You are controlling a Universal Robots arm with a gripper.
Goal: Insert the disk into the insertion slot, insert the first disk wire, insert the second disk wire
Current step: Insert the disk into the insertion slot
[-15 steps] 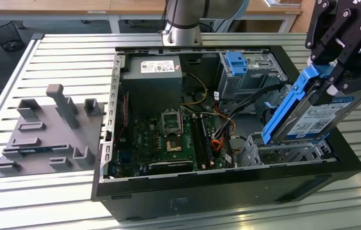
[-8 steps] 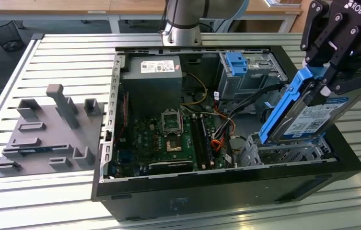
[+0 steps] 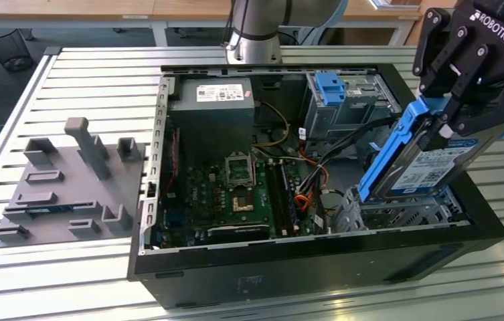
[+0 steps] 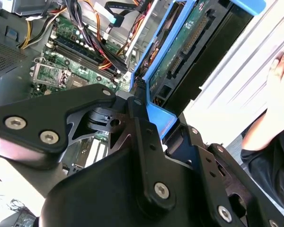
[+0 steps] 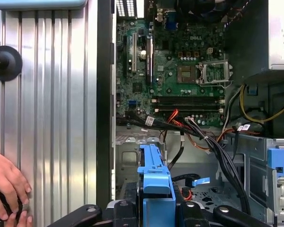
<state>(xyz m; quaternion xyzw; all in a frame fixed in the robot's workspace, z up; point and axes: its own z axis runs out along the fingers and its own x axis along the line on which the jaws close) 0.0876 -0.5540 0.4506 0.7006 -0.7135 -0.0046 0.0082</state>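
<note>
The open computer case (image 3: 278,281) lies on my slatted counter (image 3: 82,73). The pincer (image 3: 446,127) pinches the disk (image 3: 428,170) by its upper end, tilted, I judge so the lower end stays free just over the insertion slot (image 3: 403,214). The first wrist view adds a person's hand (image 5: 4,184) on the counter.

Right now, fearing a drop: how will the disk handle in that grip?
The disk looks stiff: no sag, held on end in its blue frame. Its metal body suggests heavy for its size. Clamped near the top, it might pivot if bumped.
</note>
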